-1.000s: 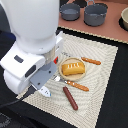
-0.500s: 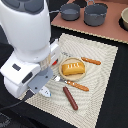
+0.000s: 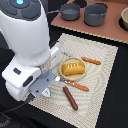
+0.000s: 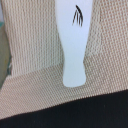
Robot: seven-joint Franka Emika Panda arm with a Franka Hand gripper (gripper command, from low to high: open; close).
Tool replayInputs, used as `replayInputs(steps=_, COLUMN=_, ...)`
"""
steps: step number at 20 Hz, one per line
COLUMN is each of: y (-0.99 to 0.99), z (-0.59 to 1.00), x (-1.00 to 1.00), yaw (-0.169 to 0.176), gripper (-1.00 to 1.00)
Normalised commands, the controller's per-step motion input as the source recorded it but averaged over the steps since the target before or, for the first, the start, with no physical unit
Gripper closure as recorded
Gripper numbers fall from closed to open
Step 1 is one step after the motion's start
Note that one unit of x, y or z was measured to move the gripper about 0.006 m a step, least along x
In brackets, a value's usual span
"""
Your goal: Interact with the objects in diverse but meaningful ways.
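The white fish-like piece point(image 4: 75, 45) with black marks lies flat on the beige woven mat point(image 4: 30, 45) and shows in the upper middle of the wrist view; no fingers show there. In the exterior view it shows just under the gripper. The gripper point(image 3: 39, 80) hangs low over the mat's corner at the exterior view's left, its jaws hidden by the hand. The yellow ridged bread loaf point(image 3: 72, 68) lies at the mat's middle. The dark reddish-brown sausage stick point(image 3: 70, 97) lies near the mat's front edge. The red tomato is out of view.
An orange-handled knife point(image 3: 76, 85) lies between the loaf and the sausage, and an orange-handled fork point(image 3: 91, 61) lies beyond the loaf. Two grey pots point(image 3: 70, 11) point(image 3: 95, 14) stand on a brown board at the back. A bowl point(image 3: 124, 18) shows at the exterior view's right edge.
The arm has shifted lower over the mat's corner. The loaf, sausage and cutlery have not moved.
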Motion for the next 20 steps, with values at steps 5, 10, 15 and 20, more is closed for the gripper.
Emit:
replayInputs(steps=5, y=-0.14, z=-0.35, x=-0.05, yaw=-0.007, gripper=-1.0)
replayInputs(steps=10, y=-0.13, z=-0.32, x=-0.05, yaw=-0.002, gripper=1.0)
replayInputs(steps=15, y=-0.15, z=-0.34, x=-0.09, yaw=0.0, gripper=1.0)
replayInputs(steps=20, y=-0.17, z=-0.36, x=-0.13, yaw=0.0, gripper=1.0)
